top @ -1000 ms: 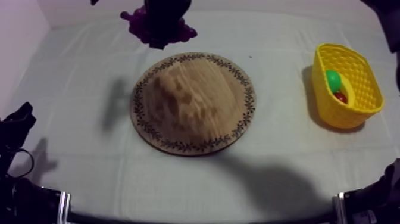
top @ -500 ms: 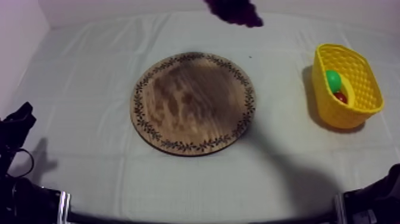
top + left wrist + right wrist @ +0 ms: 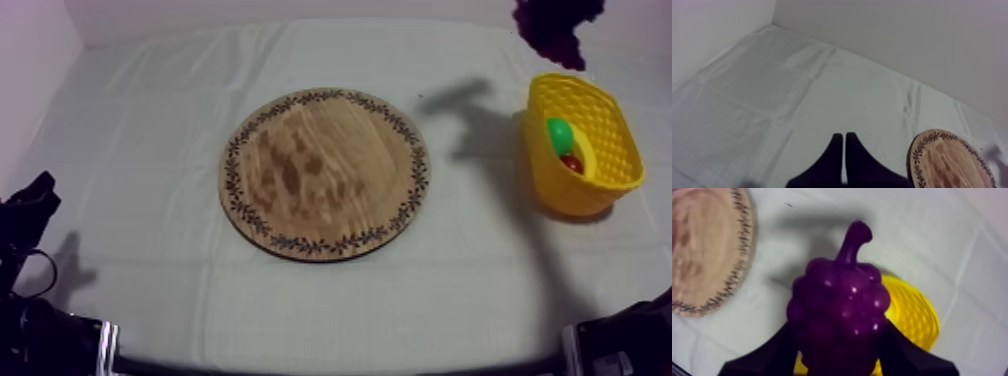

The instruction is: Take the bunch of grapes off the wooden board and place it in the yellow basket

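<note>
Two end effectors to report. Nearest me, my left end effector (image 3: pixel 843 136) sits low at the near left of the wooden board (image 3: pixel 325 175), well apart from it, over the cloth-covered counter (image 3: pixel 150 120). Its two black fingers lie pressed together as a narrow wedge with nothing between them. From its wrist camera the board's patterned rim shows beyond the fingertips, off to one side.

The board lies flat about mid-counter and its top is bare. Right of the board, and apart from it, stands the yellow basket (image 3: pixel 560 190). Inside I see a green fruit (image 3: pixel 560 133) and, touching it on the near side, a small red fruit (image 3: pixel 572 163). Between the board and the basket a dark shadow (image 3: pixel 470 110) falls on the counter.

Farthest off, to the far right of the board, the bunch of grapes (image 3: pixel 839 303) hangs in the air, clear of the board and over the far side of the basket, not yet inside it. My right end effector (image 3: pixel 838 333) holds it. The black fingers are closed round the body of the bunch, one on each side, with the stem pointing away from them. From the right wrist camera the basket lies beneath the grapes, partly hidden by them, and the board lies well apart from the bunch.
</note>
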Action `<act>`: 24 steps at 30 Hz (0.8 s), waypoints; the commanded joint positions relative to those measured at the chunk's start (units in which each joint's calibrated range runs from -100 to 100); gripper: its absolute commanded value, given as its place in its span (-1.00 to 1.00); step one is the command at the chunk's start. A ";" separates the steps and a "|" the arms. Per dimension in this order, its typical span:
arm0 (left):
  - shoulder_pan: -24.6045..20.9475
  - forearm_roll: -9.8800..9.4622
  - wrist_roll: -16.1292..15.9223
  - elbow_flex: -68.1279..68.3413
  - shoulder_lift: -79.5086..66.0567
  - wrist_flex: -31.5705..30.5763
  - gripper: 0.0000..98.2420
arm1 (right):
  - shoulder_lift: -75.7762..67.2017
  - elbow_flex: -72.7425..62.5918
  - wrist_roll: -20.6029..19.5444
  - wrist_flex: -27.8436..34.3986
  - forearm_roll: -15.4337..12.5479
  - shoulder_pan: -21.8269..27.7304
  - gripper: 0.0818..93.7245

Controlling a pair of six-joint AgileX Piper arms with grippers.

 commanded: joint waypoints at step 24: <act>0.02 0.01 -0.01 -0.04 0.02 -0.01 -1.00 | 7.68 12.46 0.98 -4.46 -0.50 10.79 -0.13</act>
